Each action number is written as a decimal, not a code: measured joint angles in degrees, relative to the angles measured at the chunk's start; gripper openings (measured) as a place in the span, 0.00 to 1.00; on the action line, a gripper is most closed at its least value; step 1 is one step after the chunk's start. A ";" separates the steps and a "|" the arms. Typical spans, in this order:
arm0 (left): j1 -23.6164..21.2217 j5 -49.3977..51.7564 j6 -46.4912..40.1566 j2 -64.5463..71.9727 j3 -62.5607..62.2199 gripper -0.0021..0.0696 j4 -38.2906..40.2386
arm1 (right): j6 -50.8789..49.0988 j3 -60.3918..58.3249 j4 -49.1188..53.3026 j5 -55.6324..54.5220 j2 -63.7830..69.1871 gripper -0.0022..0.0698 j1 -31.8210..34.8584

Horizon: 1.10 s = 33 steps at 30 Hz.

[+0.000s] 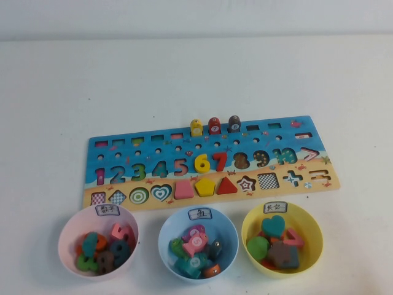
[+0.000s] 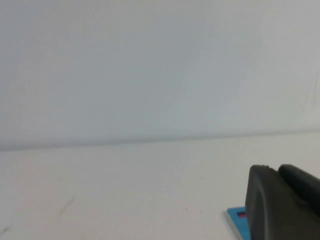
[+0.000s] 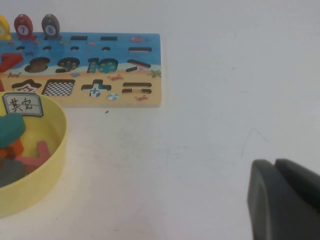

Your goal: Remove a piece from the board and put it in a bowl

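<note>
Your pink wooden numeral 5 (image 1: 124,233): in pale pink plastic bowl (image 1: 71,230). Left end effector (image 2: 280,205), right end effector (image 3: 282,200): both over counter (image 3: 200,125), fully shut.

The board (image 1: 209,163) lies across the middle of the bench (image 1: 196,80). Three bowls stand in a row before it: the labelled bowl (image 1: 69,236) at left holds a numeral 5 (image 1: 124,233). The left claw (image 2: 280,202) is raised clear of the board; the right claw (image 3: 282,200) sits right of the rightmost bowl (image 1: 313,236).
</note>
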State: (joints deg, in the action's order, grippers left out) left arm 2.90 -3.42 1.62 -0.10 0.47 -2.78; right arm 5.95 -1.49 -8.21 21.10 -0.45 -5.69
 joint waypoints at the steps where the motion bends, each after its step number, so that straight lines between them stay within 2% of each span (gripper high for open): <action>1: -0.01 0.78 0.91 -0.24 0.49 0.03 -0.48 | 0.00 0.00 0.00 0.00 0.00 0.01 0.00; 9: 3.65 10.62 3.99 -0.47 1.02 0.03 -3.42 | 0.00 0.00 0.00 0.00 0.00 0.01 0.00; 19: 3.91 23.92 3.99 -0.47 1.02 0.03 -4.33 | 0.00 0.00 0.00 0.00 -0.03 0.01 0.00; 33: 3.91 24.78 3.99 -0.47 1.02 0.03 -4.47 | 0.00 0.00 0.00 0.00 -0.13 0.01 0.00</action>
State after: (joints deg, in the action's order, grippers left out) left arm 6.80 21.36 5.61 -0.57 1.49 -7.25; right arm 5.95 -1.49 -8.21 21.10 -0.58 -5.69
